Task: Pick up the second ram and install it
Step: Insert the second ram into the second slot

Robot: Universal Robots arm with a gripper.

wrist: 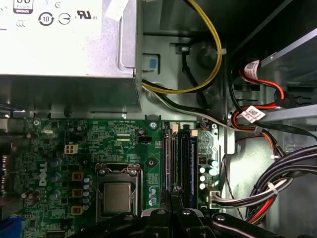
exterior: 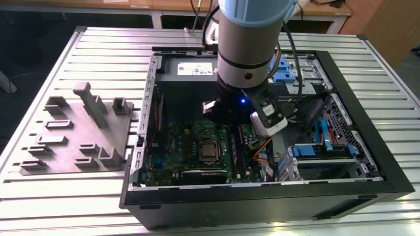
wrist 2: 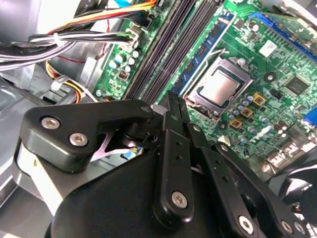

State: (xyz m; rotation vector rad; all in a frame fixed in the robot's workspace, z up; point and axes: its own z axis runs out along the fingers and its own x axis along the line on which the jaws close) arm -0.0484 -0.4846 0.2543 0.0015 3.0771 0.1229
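**Entry: open computer case, lying on a slatted table.**
- Motherboard: lying flat inside, with the processor socket sitting at 7 o'clock of the arm.
- Second ram: standing edge-up in the memory slots at 3 o'clock of the socket.
- Gripper: hanging directly over that stick. In the second wrist view its fingers are pressing together and gripping nothing I can make out. I cannot tell whether the tips are touching the stick.
- Grey fixture: lying at 9 o'clock of the case, on the exterior view's left.
- Power supply: sitting at 12 o'clock, farthest in.
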